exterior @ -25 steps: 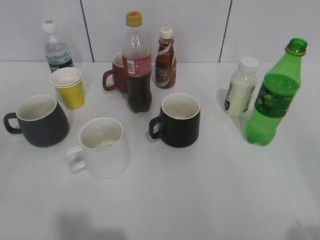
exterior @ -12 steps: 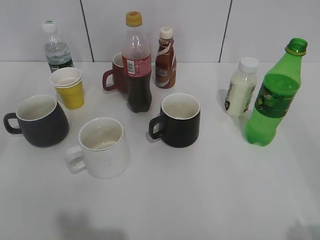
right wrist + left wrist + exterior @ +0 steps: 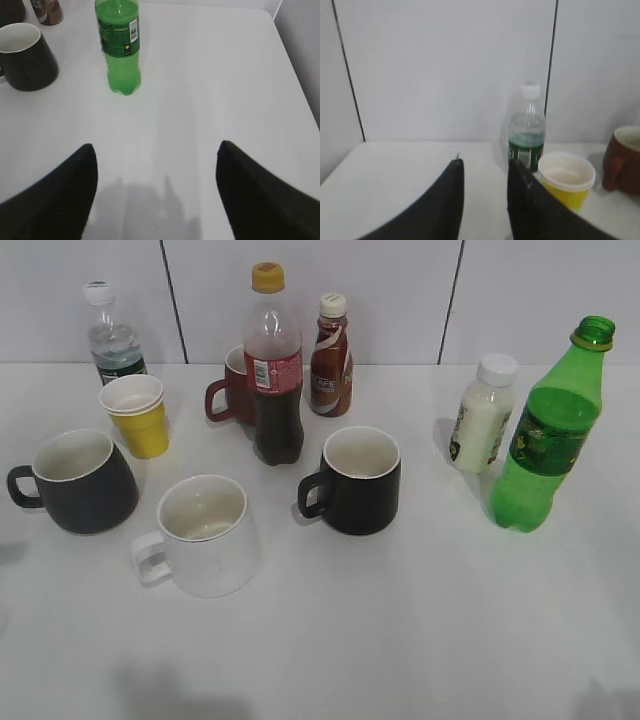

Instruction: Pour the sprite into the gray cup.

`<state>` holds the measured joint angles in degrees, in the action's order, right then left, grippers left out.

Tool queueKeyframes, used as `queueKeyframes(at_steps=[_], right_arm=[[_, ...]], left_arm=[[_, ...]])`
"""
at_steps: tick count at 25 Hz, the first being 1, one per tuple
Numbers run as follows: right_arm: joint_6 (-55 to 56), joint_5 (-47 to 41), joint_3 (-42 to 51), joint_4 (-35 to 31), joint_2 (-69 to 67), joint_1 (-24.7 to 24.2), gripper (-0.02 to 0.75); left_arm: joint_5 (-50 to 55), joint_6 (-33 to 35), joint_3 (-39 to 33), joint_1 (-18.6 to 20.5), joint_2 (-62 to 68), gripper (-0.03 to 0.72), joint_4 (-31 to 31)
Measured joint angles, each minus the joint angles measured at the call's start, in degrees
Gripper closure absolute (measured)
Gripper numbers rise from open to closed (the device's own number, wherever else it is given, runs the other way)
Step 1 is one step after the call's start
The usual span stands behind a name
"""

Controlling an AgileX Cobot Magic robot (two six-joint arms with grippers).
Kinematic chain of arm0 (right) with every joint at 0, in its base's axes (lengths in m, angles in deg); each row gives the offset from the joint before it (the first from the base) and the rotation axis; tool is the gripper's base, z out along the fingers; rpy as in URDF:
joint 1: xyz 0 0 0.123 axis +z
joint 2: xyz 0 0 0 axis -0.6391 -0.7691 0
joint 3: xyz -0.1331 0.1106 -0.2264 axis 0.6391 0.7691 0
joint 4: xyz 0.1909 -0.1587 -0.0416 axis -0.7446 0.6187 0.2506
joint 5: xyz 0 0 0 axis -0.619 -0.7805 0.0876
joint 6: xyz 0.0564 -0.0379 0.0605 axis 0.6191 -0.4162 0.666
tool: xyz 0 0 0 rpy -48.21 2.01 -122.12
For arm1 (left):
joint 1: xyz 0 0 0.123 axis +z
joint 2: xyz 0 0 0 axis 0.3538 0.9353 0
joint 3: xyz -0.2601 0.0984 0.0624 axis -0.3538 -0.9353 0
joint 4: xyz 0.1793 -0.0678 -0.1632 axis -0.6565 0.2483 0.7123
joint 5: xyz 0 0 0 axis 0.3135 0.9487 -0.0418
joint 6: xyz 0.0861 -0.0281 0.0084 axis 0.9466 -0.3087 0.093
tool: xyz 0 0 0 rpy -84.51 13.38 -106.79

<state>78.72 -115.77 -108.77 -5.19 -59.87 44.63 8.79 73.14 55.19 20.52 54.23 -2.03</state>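
The sprite [image 3: 545, 440], a tall green bottle with a green cap, stands at the right of the table. It also shows in the right wrist view [image 3: 119, 45], well ahead and left of my right gripper [image 3: 156, 145], which is open wide and empty. The gray cup [image 3: 85, 483] stands at the far left with its handle pointing left. My left gripper [image 3: 486, 162] is partly open and empty, low over the table's back left part. Neither gripper shows in the exterior view.
A white mug [image 3: 205, 535], a black mug [image 3: 360, 480], a cola bottle [image 3: 275, 370], a dark red mug [image 3: 235, 390], a coffee bottle [image 3: 331, 358], a yellow cup [image 3: 140, 418], a water bottle [image 3: 112, 340] and a white bottle [image 3: 482, 415] stand about.
No object on the table has moved. A faint shadow has appeared at the left edge of the exterior view.
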Motion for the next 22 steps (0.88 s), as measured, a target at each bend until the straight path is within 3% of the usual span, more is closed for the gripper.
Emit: queueKeyframes(at_steps=[12, 16, 22], right_arm=[[0.00, 0.00, 0.00, 0.00, 0.00, 0.00, 0.183], [0.00, 0.00, 0.00, 0.00, 0.00, 0.00, 0.183], [0.00, 0.00, 0.00, 0.00, 0.00, 0.00, 0.183]], left_arm=[[-24.88, 0.00, 0.36, 0.00, 39.47, 0.409, -3.26], [-26.67, 0.05, 0.64, 0.00, 47.63, 0.362, -2.80], [-26.82, 1.02, 4.86, 0.00, 54.77, 0.351, -2.85]])
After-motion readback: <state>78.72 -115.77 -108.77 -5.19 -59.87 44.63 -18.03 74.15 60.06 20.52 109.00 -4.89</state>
